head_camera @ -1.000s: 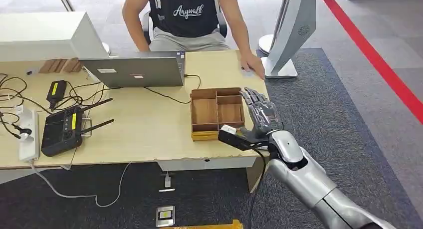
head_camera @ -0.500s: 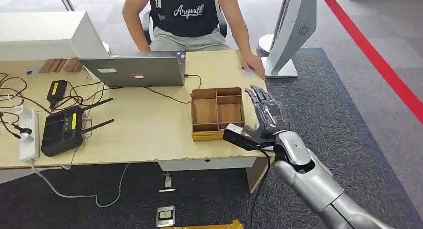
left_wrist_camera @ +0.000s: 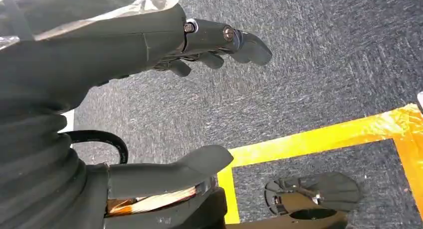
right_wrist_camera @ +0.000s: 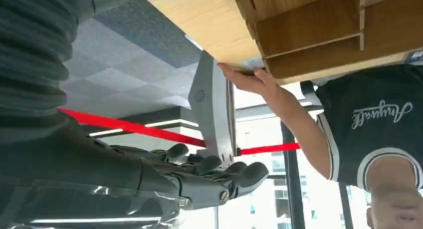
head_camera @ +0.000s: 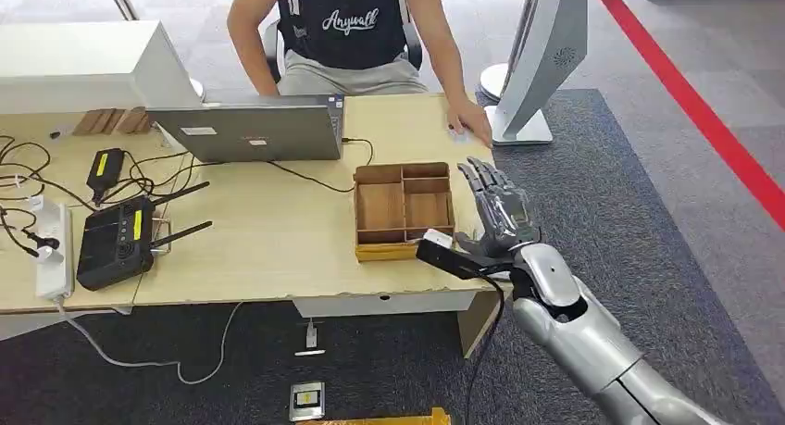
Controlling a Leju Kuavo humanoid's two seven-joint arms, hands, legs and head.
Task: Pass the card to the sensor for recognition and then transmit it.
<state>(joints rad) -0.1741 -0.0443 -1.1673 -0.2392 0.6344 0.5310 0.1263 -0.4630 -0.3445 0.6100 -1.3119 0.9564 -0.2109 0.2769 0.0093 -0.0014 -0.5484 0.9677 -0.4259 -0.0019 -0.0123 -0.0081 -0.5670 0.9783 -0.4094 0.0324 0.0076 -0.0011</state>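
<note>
My right hand [head_camera: 495,212] is held about level at the table's right edge, just right of the wooden divided tray [head_camera: 389,251], fingers straight and holding nothing. The right wrist view shows the same hand [right_wrist_camera: 199,181] bare, with the tray [right_wrist_camera: 309,44] beyond it. A person's hand [head_camera: 467,121] rests on the table's far right corner over a small pale flat piece [right_wrist_camera: 248,64]; I cannot tell whether it is the card. My left hand [left_wrist_camera: 124,49] hangs over the carpet, thumb and fingers apart, empty.
A grey stand with a screen [head_camera: 546,55] rises off the table's far right corner. A laptop [head_camera: 250,129], a black controller [head_camera: 116,242], cables and a power strip [head_camera: 54,249] lie to the left. The person [head_camera: 347,27] sits behind the table.
My right hand has drifted a little to the right, away from the tray's side, and has barely moved over the last half second. The person's hand stays put.
</note>
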